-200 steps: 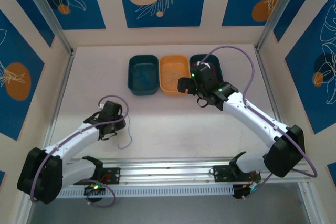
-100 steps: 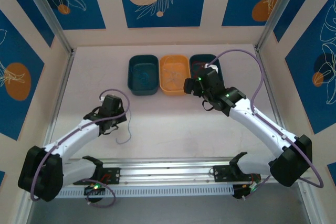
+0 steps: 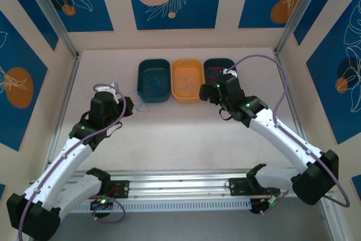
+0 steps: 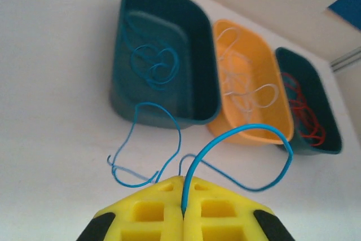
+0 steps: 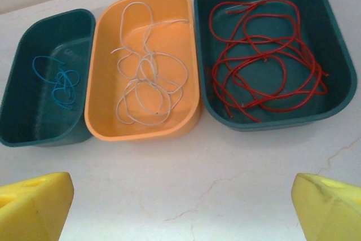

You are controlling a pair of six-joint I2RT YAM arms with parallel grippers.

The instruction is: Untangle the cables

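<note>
The left gripper (image 4: 183, 211), jaws clenched, pinches a thin blue cable (image 4: 248, 128) that curls over the surface (image 4: 56, 111) near the leftmost teal tray. In trays (image 5: 144, 135) there lie blue curls (image 5: 62, 86), white loops (image 5: 148, 83) and red strands (image 5: 265, 66). The right gripper (image 5: 180, 198) hangs with its jaws released.

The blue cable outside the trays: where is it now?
Left wrist view: the blue cable is pinched in the left gripper, jaws shut, and loops in front of the leftmost teal tray.

Blue cable (image 4: 248, 126), yellow left pincer (image 4: 184, 182)
</note>
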